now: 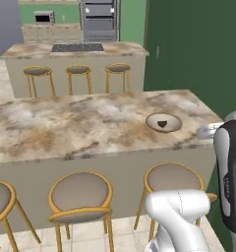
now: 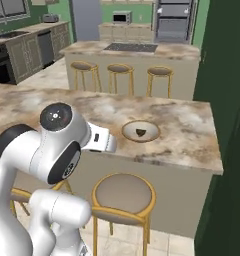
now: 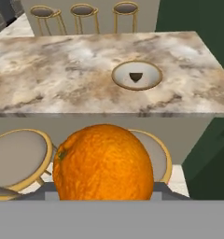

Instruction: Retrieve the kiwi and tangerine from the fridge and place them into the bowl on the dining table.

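Observation:
A bright orange tangerine [image 3: 103,163] sits large at the bottom of the hand view, and my gripper [image 3: 104,195] is shut on it. The fingers show at either side of the fruit's lower part. The hand [image 2: 103,139] hovers at the near edge of the dining table [image 1: 80,125], just short of its brown-beige marbled top. The shallow tan bowl [image 3: 150,79] stands on the table ahead and slightly right, near the right end. A small dark thing [image 3: 135,77] lies in the bowl [image 1: 175,127]; I cannot tell whether it is the kiwi. The fridge is in view at the back of the room.
Gold-legged stools [image 1: 80,194] line the table's near side below the hand. Behind the table stands an island with a cooktop [image 1: 76,47] and three more stools [image 1: 79,71]. A dark green wall [image 1: 198,49] closes off the right side.

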